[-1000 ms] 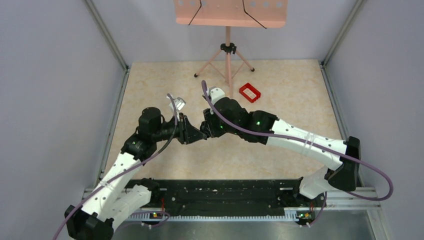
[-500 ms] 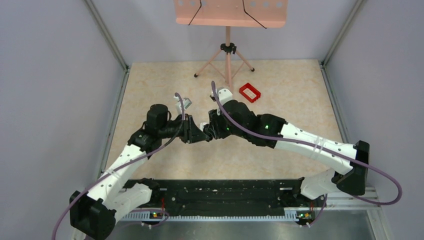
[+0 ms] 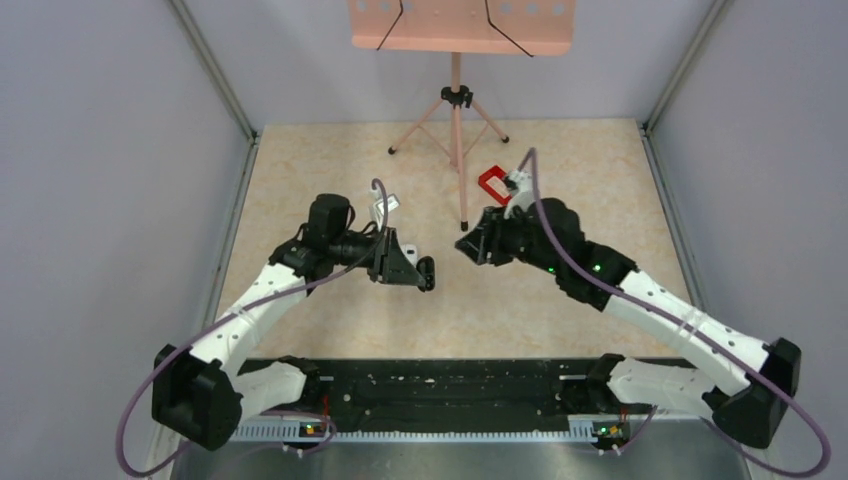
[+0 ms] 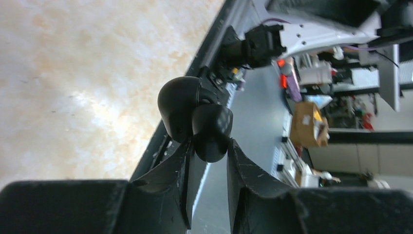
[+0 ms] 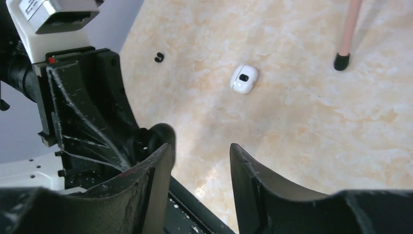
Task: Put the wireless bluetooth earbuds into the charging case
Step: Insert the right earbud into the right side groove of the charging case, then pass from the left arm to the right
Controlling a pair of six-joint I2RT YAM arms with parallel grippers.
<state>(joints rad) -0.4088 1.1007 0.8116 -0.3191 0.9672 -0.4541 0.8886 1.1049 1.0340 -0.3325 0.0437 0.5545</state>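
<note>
Marbled table; left pincer apparently holds case.

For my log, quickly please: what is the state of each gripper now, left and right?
The left gripper is closed, holding the charging case.
The right gripper is open, with nothing between its fingers.

charging case glossy blk plastic; left pincer matt blk, scuffed; tabletop smooth marbled beige

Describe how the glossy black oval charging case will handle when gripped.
The glossy black oval charging case looks hard, likely rigid. Its smooth rounded shell, pinched at one end by the left pincer, may slip or pivot.
</note>
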